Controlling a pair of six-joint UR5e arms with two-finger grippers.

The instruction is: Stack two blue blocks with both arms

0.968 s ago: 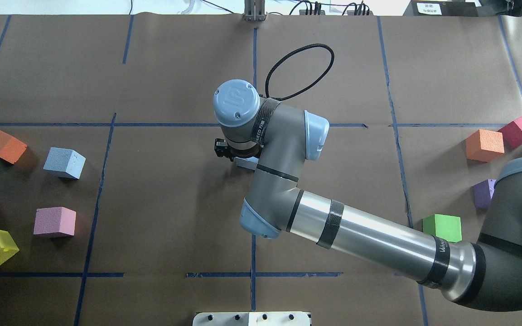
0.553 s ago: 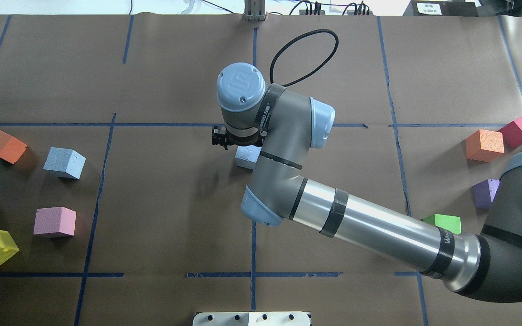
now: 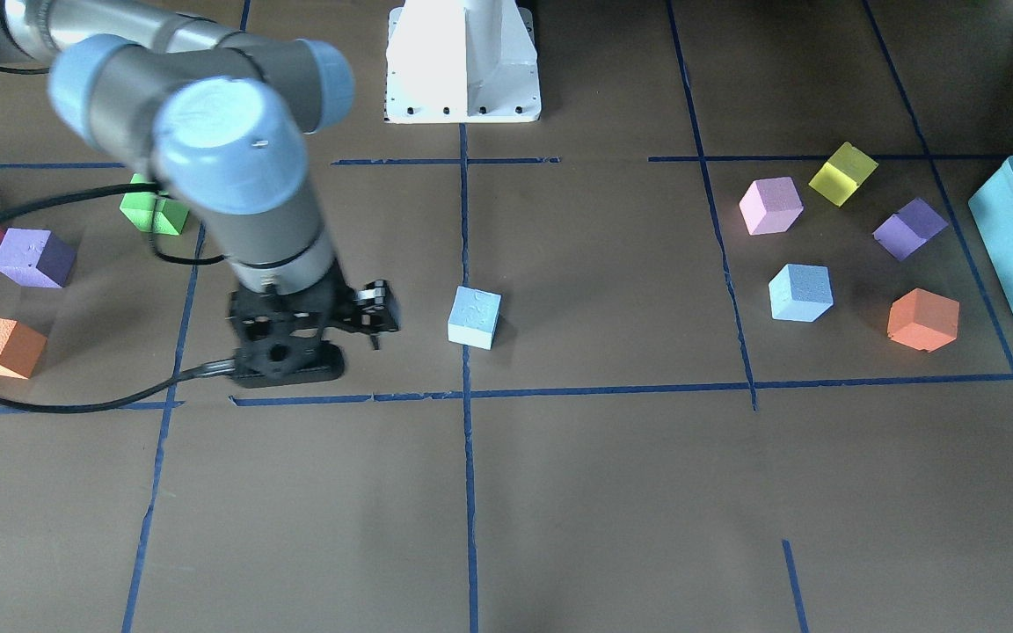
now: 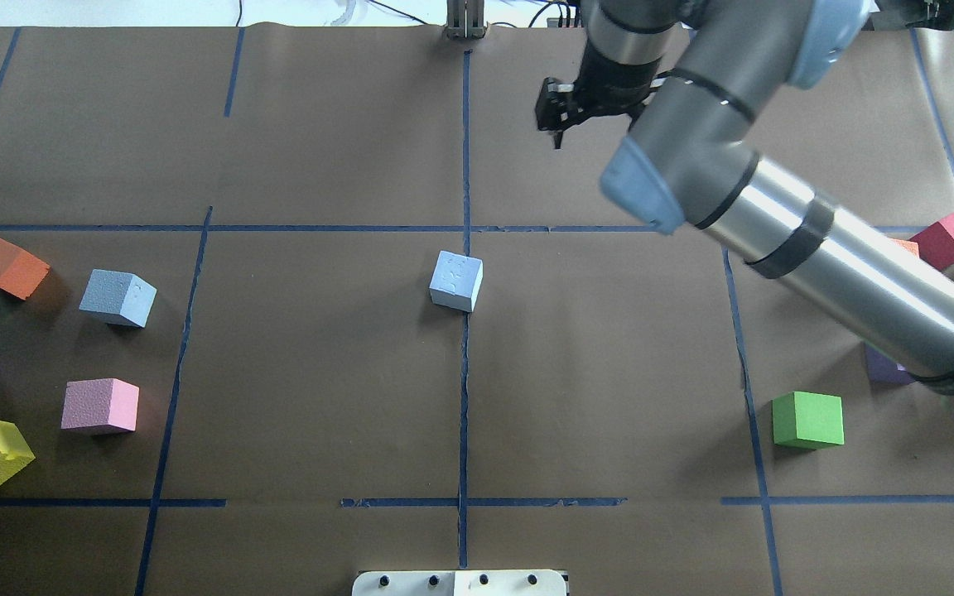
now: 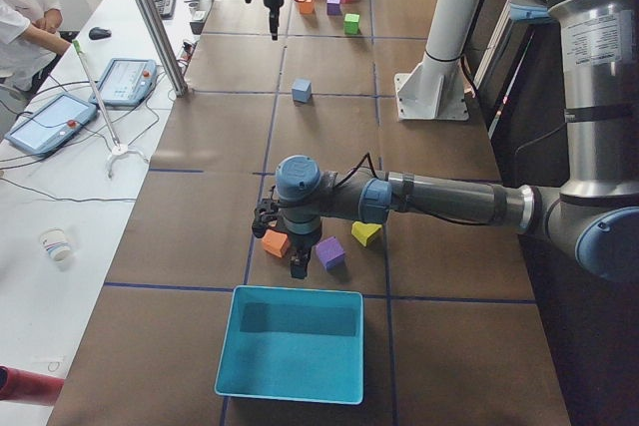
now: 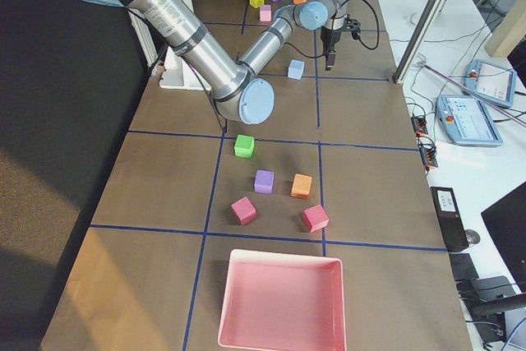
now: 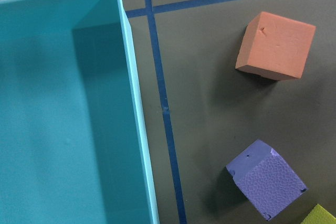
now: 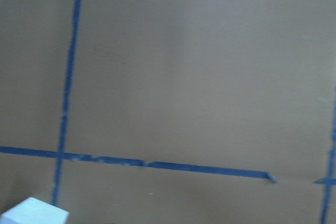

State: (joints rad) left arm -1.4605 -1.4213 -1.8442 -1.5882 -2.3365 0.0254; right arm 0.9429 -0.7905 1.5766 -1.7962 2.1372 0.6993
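Observation:
One pale blue block (image 4: 455, 281) sits free at the table's centre, on the middle tape line; it also shows in the front view (image 3: 474, 317) and at the bottom left corner of the right wrist view (image 8: 34, 212). The second blue block (image 4: 118, 298) lies at the left among other cubes (image 3: 800, 292). My right gripper (image 4: 557, 124) is empty, looks open, and hangs high over the far side, well away from the centre block (image 3: 375, 316). My left gripper (image 5: 298, 264) hovers by the teal box; I cannot tell whether it is open or shut.
A teal box (image 5: 295, 341) stands at the table's left end, with its rim in the left wrist view (image 7: 131, 103) beside an orange cube (image 7: 275, 45) and a purple cube (image 7: 268, 179). A pink tray (image 6: 279, 297) stands at the right end. A green cube (image 4: 808, 420) lies at the right.
My right gripper has risen off the centre blue block and swung away to the far right. The block stays where it was left. The other cubes have not moved.

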